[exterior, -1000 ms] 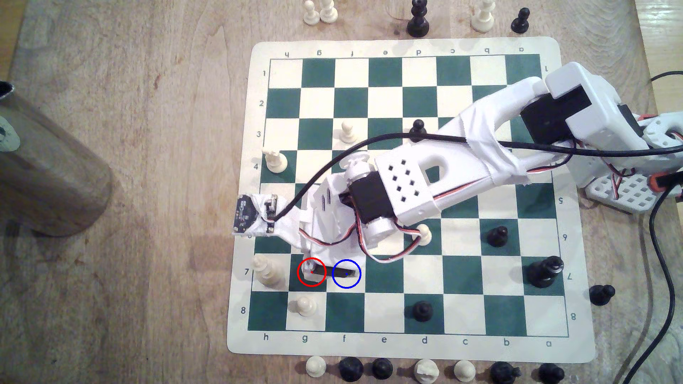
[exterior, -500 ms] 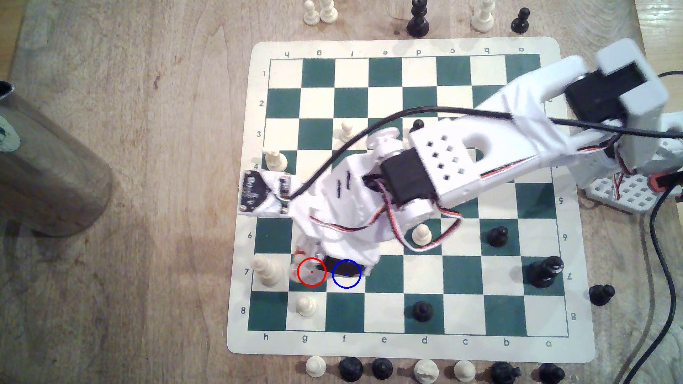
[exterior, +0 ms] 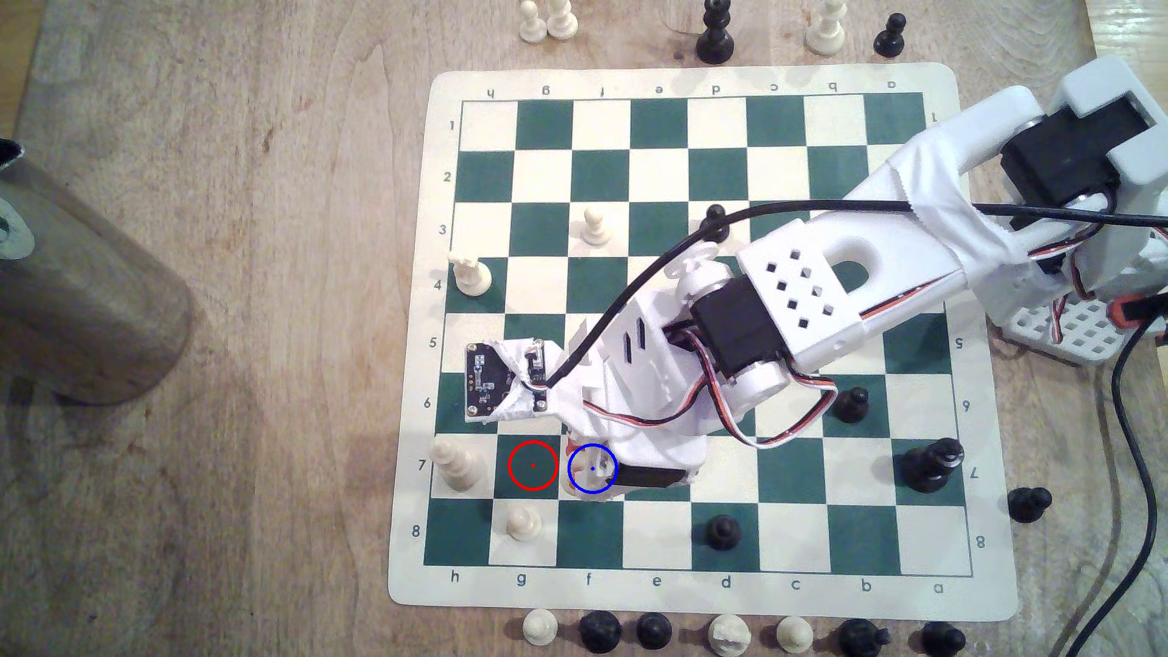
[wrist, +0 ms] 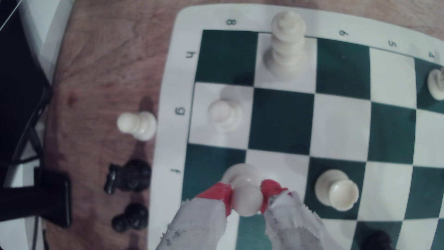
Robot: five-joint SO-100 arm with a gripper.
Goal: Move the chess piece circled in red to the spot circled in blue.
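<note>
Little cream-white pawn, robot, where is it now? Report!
Hand shut on small cream-white plastic pawn. Pawn over blue-ringed cream square. Nothing blocking.

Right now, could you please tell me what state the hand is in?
Hand: closed on the cream pawn, red fingertips pinching its head.

**Plastic, cloth and grained wood**

The pawn (wrist: 247, 196) looks like smooth cream plastic with a soft sheen. The gripper (wrist: 246, 199) has glossy red plastic tips (wrist: 222, 193) — its fingers are wrapped in frayed, rough grey-white cloth. The board (exterior: 986, 537) is a thin matt mat, green and cream. The bench (exterior: 253, 316) is pale wood, its grain visible and its finish dull.
</note>
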